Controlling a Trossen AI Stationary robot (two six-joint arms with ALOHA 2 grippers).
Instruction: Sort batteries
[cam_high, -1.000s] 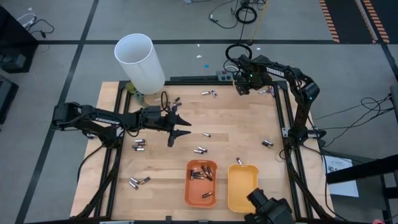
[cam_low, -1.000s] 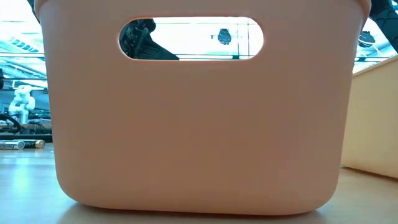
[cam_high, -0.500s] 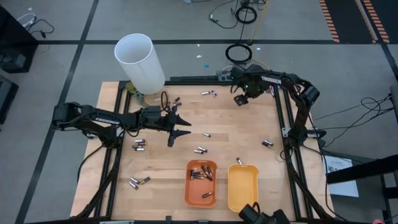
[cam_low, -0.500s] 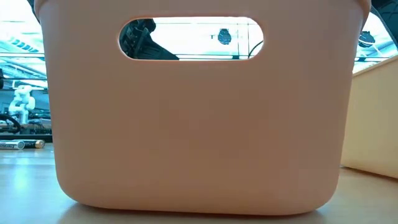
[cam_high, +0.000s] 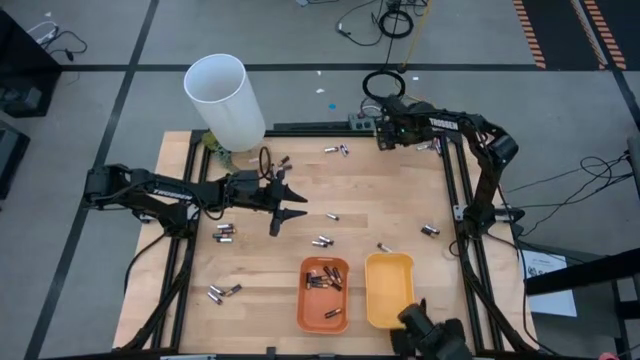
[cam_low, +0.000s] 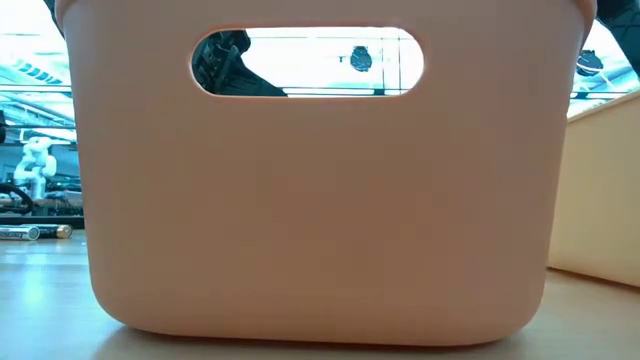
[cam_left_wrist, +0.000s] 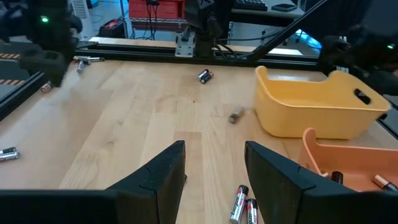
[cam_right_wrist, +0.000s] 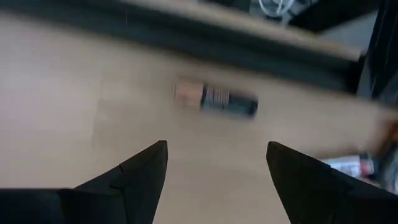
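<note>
The batteries (cam_high: 322, 241) are tiny cylindrical cells, some silvery, some dark with coppery ends, strewn over the pale wooden table (cam_high: 400, 200). A pair lies just ahead of the left tool (cam_high: 290, 206); others sit near that arm's side and at the table's near-left corner. Several already lie in the orange plastic tray (cam_high: 323, 293), which stands beside the yellow plastic tray (cam_high: 390, 290); one loose cell rests just beyond the yellow tray's rim.

In the right wrist view one dark battery with a coppery end (cam_right_wrist: 216, 100) lies on the wood ahead of the right tool (cam_right_wrist: 216, 168), blurred, its label unreadable. The low view is almost wholly blocked by the wall of a peach-coloured tray (cam_low: 320, 200); only a slot in it shows a bit of dark arm. A dark object at the table's near edge is cut off and I cannot tell what it is.

The left tool hovers over the middle-left of the table, fingers (cam_left_wrist: 165, 171) spread apart, holding nothing. The right tool (cam_high: 385, 135) is at the far edge by the black frame rail, jaws wide, empty, close to cells lying there. A tall white plastic tube (cam_high: 225, 100) stands at the far-left corner, beyond the left tool.
</note>
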